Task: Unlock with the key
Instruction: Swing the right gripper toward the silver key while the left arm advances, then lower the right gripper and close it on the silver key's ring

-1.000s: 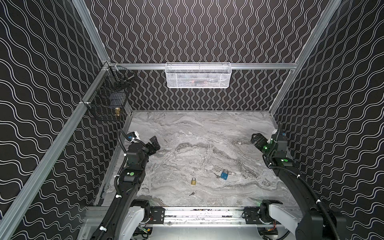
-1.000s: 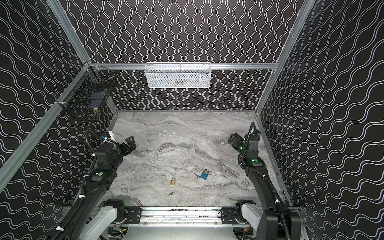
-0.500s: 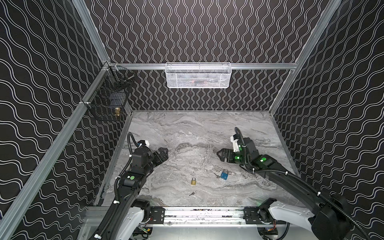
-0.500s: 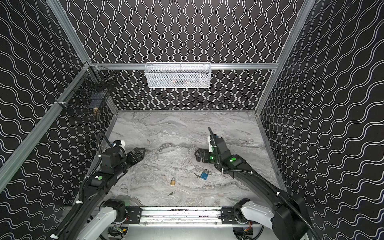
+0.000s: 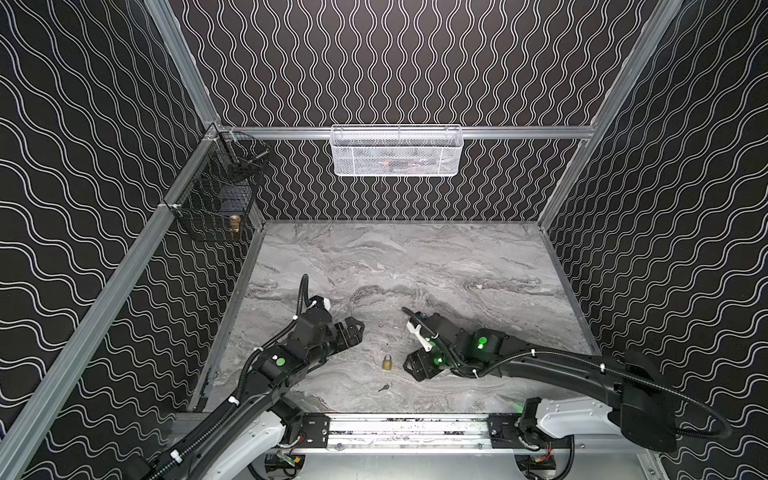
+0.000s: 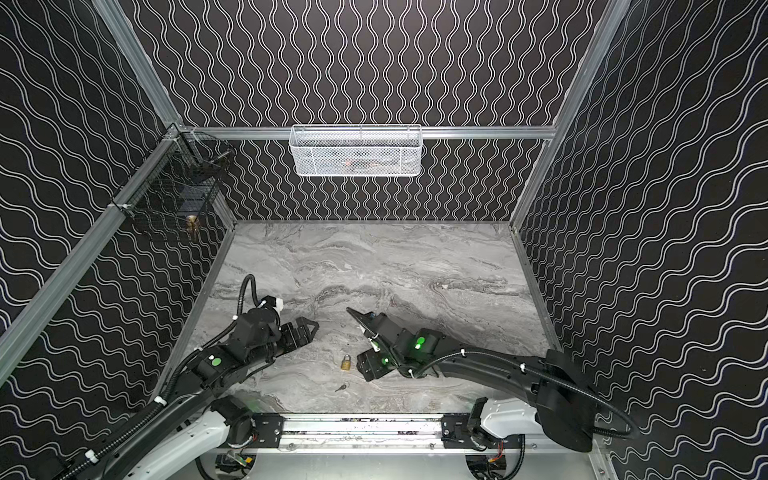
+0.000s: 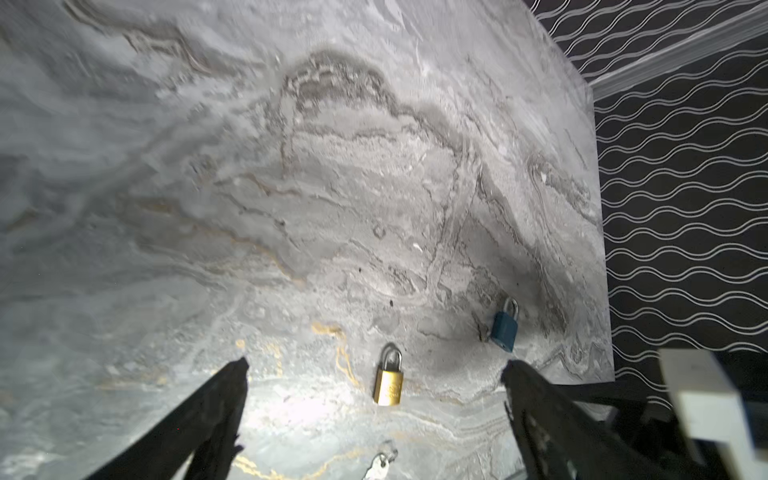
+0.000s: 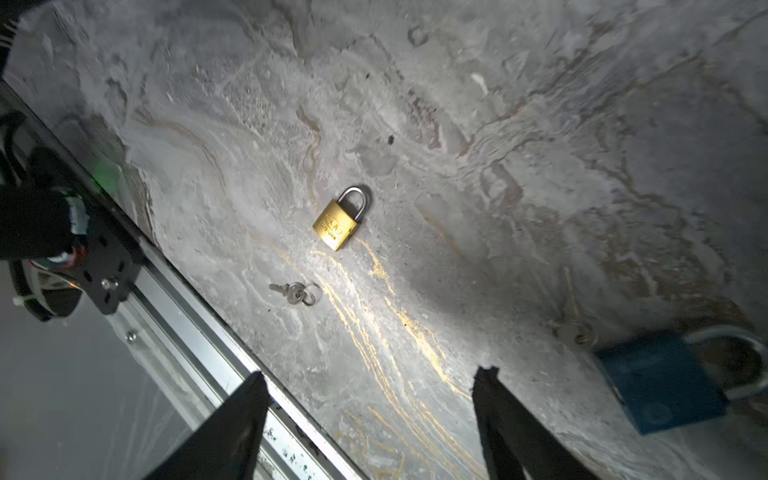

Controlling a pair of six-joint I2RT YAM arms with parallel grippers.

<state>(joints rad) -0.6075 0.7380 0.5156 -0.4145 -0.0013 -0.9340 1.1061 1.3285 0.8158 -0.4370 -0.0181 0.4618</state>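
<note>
A brass padlock (image 5: 387, 362) (image 6: 345, 362) lies flat near the table's front middle, shackle closed. A small silver key (image 5: 384, 387) (image 6: 340, 387) on a ring lies just in front of it. My left gripper (image 5: 357, 330) (image 6: 311, 328) hovers open to the padlock's left; its wrist view shows the brass padlock (image 7: 388, 384) between the spread fingers and the key (image 7: 380, 463) nearer. My right gripper (image 5: 415, 368) (image 6: 365, 368) is open just right of the brass padlock (image 8: 336, 226) and key (image 8: 295, 291), holding nothing.
A blue padlock (image 7: 505, 326) (image 8: 660, 386) with a second key (image 8: 571, 324) beside it lies by the right gripper, hidden under it in both top views. A white mesh basket (image 5: 397, 151) hangs on the back wall, a black wire basket (image 5: 216, 199) at the left. The metal front rail (image 5: 407, 428) runs close by.
Both arms swung in from the side walls toward the table's front middle. The right gripper dropped over the blue padlock, covering it in the top views, and its jaws narrowed a little.
</note>
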